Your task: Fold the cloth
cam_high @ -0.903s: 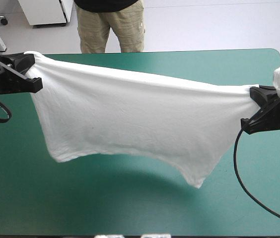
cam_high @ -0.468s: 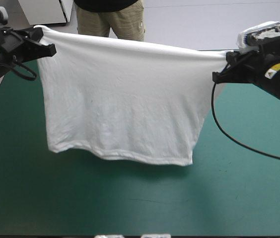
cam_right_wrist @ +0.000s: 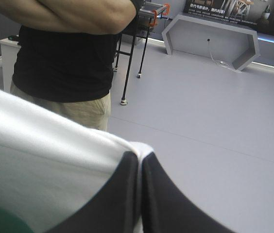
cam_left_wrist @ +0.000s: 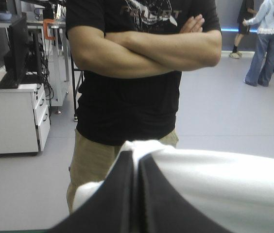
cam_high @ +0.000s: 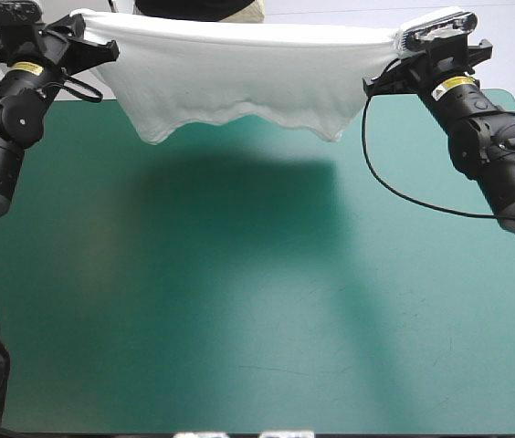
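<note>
T-shirt [cam_high: 239, 68]: one, white. Arms: two, left arm [cam_high: 6, 128], right arm [cam_high: 490, 146]. Jaws: two sets, left jaws and right jaws, one per arm. Black fingers [cam_left_wrist: 117, 204]: four, two per set. Gripped spots on T-shirt: two, one per set. Table [cam_high: 257, 301]: one, teal-green cover.

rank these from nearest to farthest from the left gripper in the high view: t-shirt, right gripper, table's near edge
1. The T-shirt, pinched in the left gripper itself, at the far left.
2. The right gripper, across the stretched shirt, holding its other end.
3. The table's near edge, low and toward the camera, farthest.
</note>
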